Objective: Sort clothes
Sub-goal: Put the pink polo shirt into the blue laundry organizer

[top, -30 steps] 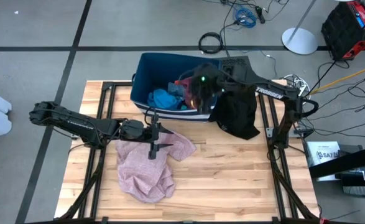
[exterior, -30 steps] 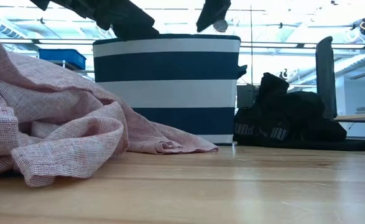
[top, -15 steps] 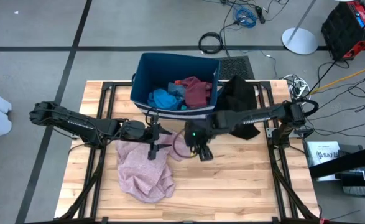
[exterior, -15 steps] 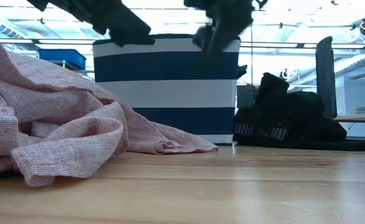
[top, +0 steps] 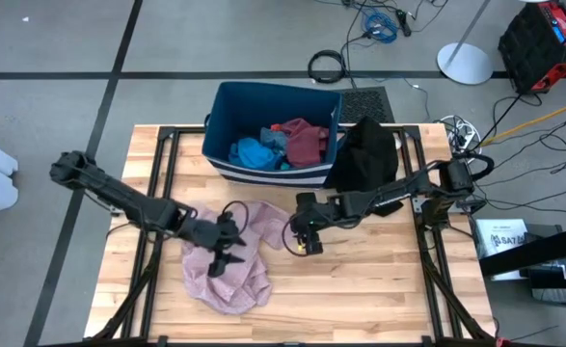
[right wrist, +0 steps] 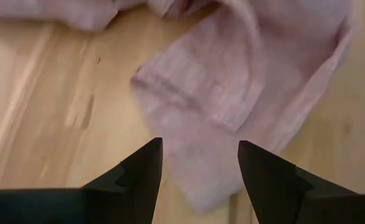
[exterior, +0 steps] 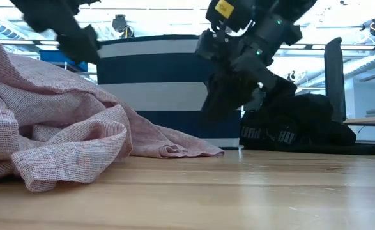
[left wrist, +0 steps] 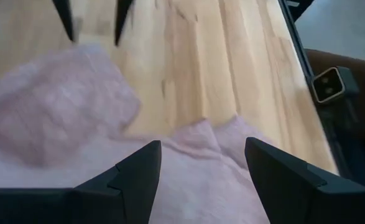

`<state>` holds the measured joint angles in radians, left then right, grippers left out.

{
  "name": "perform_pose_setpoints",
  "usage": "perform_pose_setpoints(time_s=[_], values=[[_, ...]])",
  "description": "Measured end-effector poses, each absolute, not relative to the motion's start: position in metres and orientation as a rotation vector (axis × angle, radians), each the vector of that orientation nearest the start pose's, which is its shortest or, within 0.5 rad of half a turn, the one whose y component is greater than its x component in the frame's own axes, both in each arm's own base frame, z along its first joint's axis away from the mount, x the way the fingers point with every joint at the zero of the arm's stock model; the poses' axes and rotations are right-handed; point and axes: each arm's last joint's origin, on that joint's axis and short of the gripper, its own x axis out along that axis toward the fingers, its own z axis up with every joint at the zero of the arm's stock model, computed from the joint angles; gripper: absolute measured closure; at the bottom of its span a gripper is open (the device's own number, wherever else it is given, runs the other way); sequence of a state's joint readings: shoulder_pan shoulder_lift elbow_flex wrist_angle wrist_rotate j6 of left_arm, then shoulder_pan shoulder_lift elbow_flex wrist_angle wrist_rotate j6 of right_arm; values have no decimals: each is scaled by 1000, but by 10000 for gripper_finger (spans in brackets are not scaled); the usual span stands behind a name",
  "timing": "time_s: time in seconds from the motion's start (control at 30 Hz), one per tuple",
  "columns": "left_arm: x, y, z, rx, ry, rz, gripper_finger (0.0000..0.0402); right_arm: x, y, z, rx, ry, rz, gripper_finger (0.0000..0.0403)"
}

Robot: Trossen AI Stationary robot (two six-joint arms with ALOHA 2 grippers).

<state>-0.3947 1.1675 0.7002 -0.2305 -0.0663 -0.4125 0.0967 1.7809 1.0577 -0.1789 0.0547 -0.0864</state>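
A pale pink garment (top: 227, 260) lies crumpled on the wooden table, left of centre. My left gripper (top: 223, 260) hangs open over its middle (left wrist: 188, 180), slanting down. My right gripper (top: 302, 245) is open too, its fingers above the garment's right edge (right wrist: 201, 93). I cannot tell whether the right one touches the cloth. A black garment (top: 367, 154) lies on the table against the right wall of the dark blue striped bin (top: 227, 164). Blue (top: 254, 151) and maroon (top: 304, 141) clothes lie inside the bin.
The bin stands at the table's far edge, in the middle. Bare wood (top: 360, 280) stretches to the right and near side of the pink garment. Black frame rails (top: 427, 260) run along both sides of the table. Cables and a red and black crate (top: 538, 43) are on the floor beyond.
My right gripper has come down from above the bin, toward the near edge and the pink garment's right edge. My left gripper has swung toward the near edge over the pink garment, turning and tipping down. The clothes have stayed in place.
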Motion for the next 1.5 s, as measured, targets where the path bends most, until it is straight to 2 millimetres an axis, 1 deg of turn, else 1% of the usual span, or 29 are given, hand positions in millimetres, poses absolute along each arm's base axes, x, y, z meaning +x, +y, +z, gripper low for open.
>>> perform_pose_setpoints(time_s=[0.17, 0.23, 0.33, 0.43, 0.6, 0.63, 0.7, 0.77, 0.87, 0.9, 0.93, 1.03, 1.2, 1.3, 1.4, 1.5], values=[[207, -108, 226, -338, 793, -155, 159, 359, 26, 164, -152, 836, 61, 206], [203, -115, 231, -327, 807, -126, 159, 360, 26, 160, -176, 842, 75, 206], [196, -122, 241, -253, 808, -48, 159, 362, 26, 145, -193, 890, 91, 206], [193, -127, 251, -237, 807, -24, 159, 364, 23, 128, -194, 934, 85, 206], [189, -136, 247, -274, 833, -23, 159, 372, 18, 111, -123, 929, 26, 211], [189, -139, 244, -284, 845, -19, 159, 372, 18, 108, -110, 936, 8, 218], [189, -147, 237, -301, 873, -10, 159, 371, 17, 105, -111, 952, -18, 246], [189, -155, 229, -312, 911, -3, 159, 371, 16, 105, -116, 959, -26, 289], [190, -166, 215, -330, 982, -13, 160, 371, 16, 105, -135, 953, -24, 365], [190, -169, 211, -338, 1004, -21, 160, 371, 16, 105, -148, 952, -20, 383], [191, -173, 208, -338, 1022, -32, 160, 371, 16, 105, -158, 951, -18, 392], [193, -181, 210, -337, 1034, -61, 160, 371, 14, 105, -146, 951, -23, 394], [197, -187, 231, -340, 979, -121, 160, 371, 7, 104, -125, 951, -41, 400], [198, -189, 242, -287, 940, -190, 160, 371, 5, 104, -115, 952, -41, 401], [194, -194, 237, -166, 964, -253, 159, 371, 2, 104, -94, 951, -64, 401], [190, -195, 228, -65, 1027, -268, 159, 371, 2, 104, -83, 949, -74, 402]])
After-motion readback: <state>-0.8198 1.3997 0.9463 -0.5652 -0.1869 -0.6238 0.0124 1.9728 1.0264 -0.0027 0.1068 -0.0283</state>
